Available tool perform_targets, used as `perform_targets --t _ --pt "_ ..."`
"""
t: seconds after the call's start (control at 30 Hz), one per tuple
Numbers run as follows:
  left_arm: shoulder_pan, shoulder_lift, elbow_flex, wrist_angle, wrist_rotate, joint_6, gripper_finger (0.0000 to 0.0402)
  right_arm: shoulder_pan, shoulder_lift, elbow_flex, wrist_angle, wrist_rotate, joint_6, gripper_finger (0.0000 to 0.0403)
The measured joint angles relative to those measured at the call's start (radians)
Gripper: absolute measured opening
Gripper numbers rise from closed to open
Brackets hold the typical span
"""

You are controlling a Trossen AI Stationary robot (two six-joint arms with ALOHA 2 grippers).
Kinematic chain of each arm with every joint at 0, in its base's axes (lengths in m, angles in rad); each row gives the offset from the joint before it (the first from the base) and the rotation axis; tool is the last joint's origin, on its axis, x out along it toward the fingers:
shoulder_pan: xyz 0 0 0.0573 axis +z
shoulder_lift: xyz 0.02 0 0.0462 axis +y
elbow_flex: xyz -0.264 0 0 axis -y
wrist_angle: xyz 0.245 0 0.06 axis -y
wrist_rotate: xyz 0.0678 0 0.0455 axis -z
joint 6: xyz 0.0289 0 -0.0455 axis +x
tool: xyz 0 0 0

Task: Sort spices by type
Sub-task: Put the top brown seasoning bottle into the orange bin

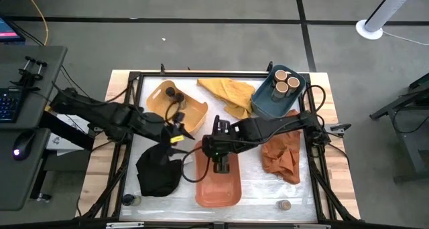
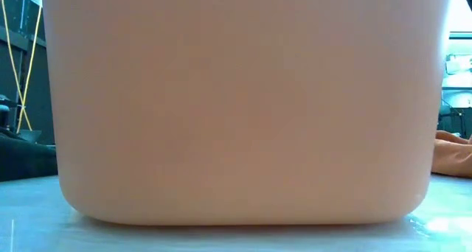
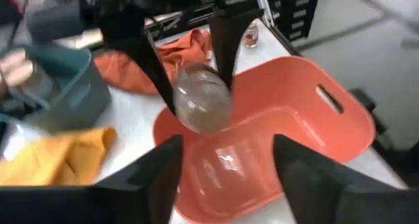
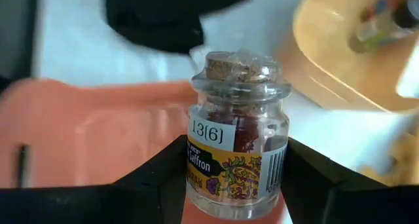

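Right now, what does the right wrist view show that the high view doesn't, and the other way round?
Only the right wrist view shows the held saffron jar close up: clear glass, cork stopper, label, red threads inside, pinched between the right gripper fingers. Only the high view shows the whole layout: the blue tub with three tan-topped jars, the yellow cloth, the orange cloth, two lone jars near the table's edge, and the left gripper. Both show the orange tub, the yellow tub and the black cloth.

You have three tubs: yellow tub (image 1: 194, 112), blue tub (image 1: 265, 102), orange tub (image 1: 218, 185). You have three cloths: yellow cloth (image 1: 228, 92), orange cloth (image 1: 281, 155), black cloth (image 1: 157, 172). Eight spice jars (image 1: 285, 204) show.
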Motion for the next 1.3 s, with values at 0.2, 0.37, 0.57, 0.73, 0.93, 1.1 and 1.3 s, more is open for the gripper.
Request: perform_targets --t 0.2,0.37,0.57,0.73,0.93,1.1,1.3 --pt "-0.043 0.095 0.060 -0.003 -0.068 0.207 0.0299 -0.006 0.000 0.000 0.034 -0.063 0.000 0.0188" --pt "-0.075 0.134 0.066 0.014 -0.125 0.318 0.0314 -0.022 0.001 0.000 0.060 -0.073 -0.001 0.0188" --pt "-0.091 0.172 0.066 0.064 -0.227 0.337 0.0315 -0.043 0.001 0.000 0.137 -0.114 -0.005 0.0188" --pt "-0.093 0.184 0.065 0.070 -0.248 0.367 0.0315 -0.053 0.000 0.000 0.147 -0.177 -0.019 0.0188" --pt "-0.094 0.183 0.062 0.075 -0.261 0.374 0.0267 -0.055 0.000 0.000 0.156 -0.188 -0.021 0.0188" --pt "-0.095 0.184 0.062 0.074 -0.269 0.394 0.0146 -0.054 0.001 -0.001 0.169 -0.209 -0.025 0.0199" --pt "-0.093 0.186 0.062 0.066 -0.277 0.401 0.0145 -0.054 0.001 -0.001 0.182 -0.208 0.041 0.0244"
